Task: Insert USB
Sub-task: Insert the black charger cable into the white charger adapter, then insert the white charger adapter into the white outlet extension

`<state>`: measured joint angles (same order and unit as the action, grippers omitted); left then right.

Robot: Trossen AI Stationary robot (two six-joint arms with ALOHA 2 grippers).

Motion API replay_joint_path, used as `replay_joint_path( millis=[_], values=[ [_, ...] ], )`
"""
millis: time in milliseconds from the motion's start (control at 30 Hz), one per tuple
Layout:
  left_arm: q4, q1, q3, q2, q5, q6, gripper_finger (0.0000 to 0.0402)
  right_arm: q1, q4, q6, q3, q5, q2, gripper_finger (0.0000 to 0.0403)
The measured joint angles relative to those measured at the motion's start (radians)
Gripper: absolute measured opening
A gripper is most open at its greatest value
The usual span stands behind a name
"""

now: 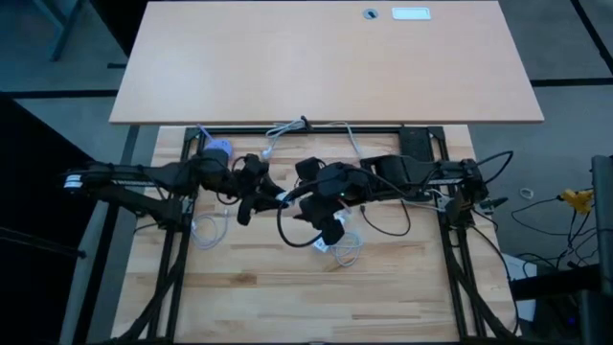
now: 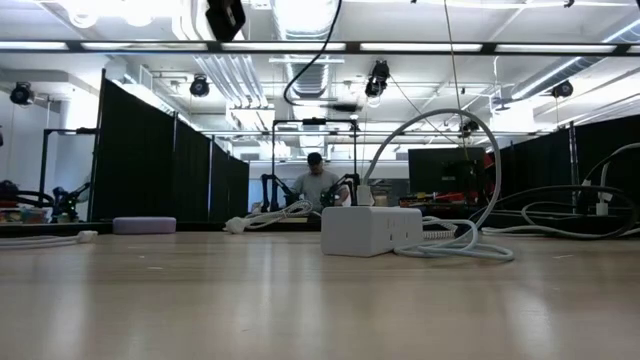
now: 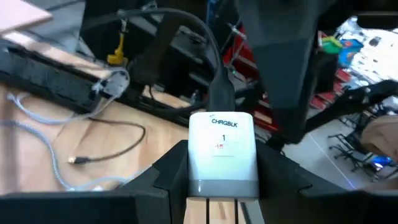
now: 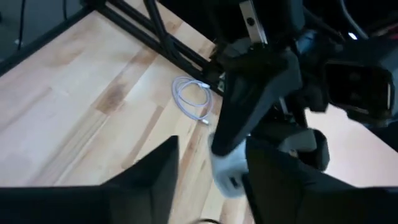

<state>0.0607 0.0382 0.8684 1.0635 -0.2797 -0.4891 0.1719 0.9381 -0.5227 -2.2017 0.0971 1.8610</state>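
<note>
While the left gripper (image 3: 221,202) holds the white charger block (image 3: 222,152) clamped above the table (image 1: 268,297), the right gripper's (image 4: 208,171) fingers stand parted, empty. Risk: plug (image 3: 221,93) only partly seated, slipping out under cable tension.

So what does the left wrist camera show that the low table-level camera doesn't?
Only the left wrist view shows the left gripper holding a white charger block labelled CHRGBLK, with a black cable plugged into it. Only the low view shows a person far behind the table and a white power strip. Both show the wooden table.
</note>
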Motion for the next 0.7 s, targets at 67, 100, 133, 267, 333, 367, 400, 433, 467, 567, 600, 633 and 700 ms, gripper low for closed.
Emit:
replay_joint_path(
  millis=[67,100,133,267,333,367,400,433,467,567,600,633,700],
  values=[
    [0.004,-0.001,0.000,0.005,-0.022,-0.005,0.0125,0.001,0.001,-0.033,0.000,0.002,-0.004,0.0204],
    [0.003,-0.001,0.000,0.007,-0.031,-0.008,0.0125,0.002,0.003,-0.054,0.000,0.003,-0.006,0.0213],
    [0.005,-0.001,0.000,0.010,-0.043,-0.009,0.0125,0.003,0.005,-0.077,0.000,0.005,-0.008,0.0221],
    [0.022,-0.001,0.000,0.014,-0.064,-0.017,0.0125,0.004,0.014,-0.111,-0.001,0.012,-0.007,0.0244],
    [0.034,-0.001,0.000,0.013,-0.069,-0.017,0.0125,0.003,0.015,-0.119,-0.001,0.013,-0.001,0.0251],
    [0.041,-0.002,0.000,0.013,-0.070,-0.017,0.0125,0.003,0.015,-0.125,-0.001,0.015,0.004,0.0253],
    [0.050,-0.002,0.000,0.013,-0.070,-0.018,0.0125,0.003,0.014,-0.135,-0.001,0.015,0.007,0.0255],
    [0.060,-0.002,0.000,0.013,-0.070,-0.022,0.0125,0.003,0.014,-0.150,-0.001,0.015,0.010,0.0257],
    [0.075,-0.002,0.000,0.013,-0.072,-0.026,0.0125,0.003,0.011,-0.158,-0.001,0.016,0.017,0.0258],
    [0.090,-0.002,0.000,0.013,-0.090,-0.037,0.0125,-0.001,0.006,-0.186,-0.001,0.042,0.027,0.0258],
    [0.090,-0.002,0.000,0.013,-0.095,-0.043,0.0125,-0.002,0.004,-0.195,-0.001,0.050,0.029,0.0258],
    [0.091,-0.005,0.000,0.013,-0.097,-0.045,0.0125,-0.003,-0.004,-0.196,-0.001,0.061,0.030,0.0258],
    [0.093,-0.008,0.000,0.013,-0.097,-0.047,0.0125,-0.006,-0.013,-0.196,-0.001,0.061,0.031,0.0259]
  ],
)
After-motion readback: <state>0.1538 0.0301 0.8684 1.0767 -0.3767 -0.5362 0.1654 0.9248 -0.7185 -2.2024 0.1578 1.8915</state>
